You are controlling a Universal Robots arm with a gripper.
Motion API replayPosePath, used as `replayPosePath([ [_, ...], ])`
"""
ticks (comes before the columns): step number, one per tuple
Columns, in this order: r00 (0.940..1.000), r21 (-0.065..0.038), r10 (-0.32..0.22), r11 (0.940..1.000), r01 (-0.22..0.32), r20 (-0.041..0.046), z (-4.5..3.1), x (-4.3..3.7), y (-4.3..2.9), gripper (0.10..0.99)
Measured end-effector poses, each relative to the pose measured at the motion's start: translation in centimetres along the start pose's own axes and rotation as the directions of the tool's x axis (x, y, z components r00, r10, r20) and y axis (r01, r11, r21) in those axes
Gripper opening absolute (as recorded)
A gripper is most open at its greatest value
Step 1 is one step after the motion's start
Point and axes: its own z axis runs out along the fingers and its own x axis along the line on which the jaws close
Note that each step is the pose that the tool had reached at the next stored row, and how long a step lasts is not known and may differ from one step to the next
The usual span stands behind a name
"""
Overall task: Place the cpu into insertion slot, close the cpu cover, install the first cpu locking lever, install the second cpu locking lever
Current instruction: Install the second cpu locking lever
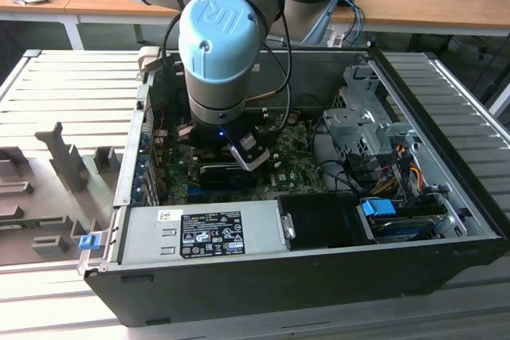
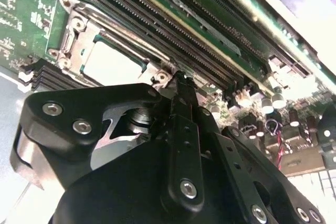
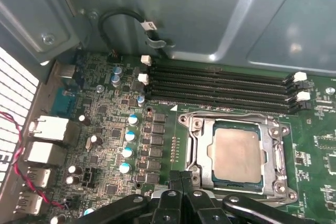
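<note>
Pale tan-silver square cpu (image 3: 237, 154) lies under closed silver-grey cpu cover (image 3: 273, 150); black end effector (image 3: 182, 178) pinched narrow just beside it; exterior view adds silver power supply (image 1: 199, 228).

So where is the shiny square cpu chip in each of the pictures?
Exterior view: the arm's wrist hangs over the motherboard and I cannot pick the cpu out.
First wrist view: the cpu sits under the closed cpu cover, just past the gripper.
Second wrist view: the cpu lies beyond the gripper.
Shared landmark: the long black memory slots beside it.
</note>
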Motion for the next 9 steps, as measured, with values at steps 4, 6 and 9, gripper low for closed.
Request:
replayPosePath([
  [4, 1.0000, 0.000, 0.000, 1.0000, 0.000, -0.0004, -0.70, -0.03, 0.29, 0.106],
  [6, 1.0000, 0.000, 0.000, 1.0000, 0.000, -0.0008, -1.23, -0.05, 0.51, 0.106],
  [9, 1.0000, 0.000, 0.000, 1.0000, 0.000, -0.0009, -1.34, -0.05, 0.56, 0.106],
])
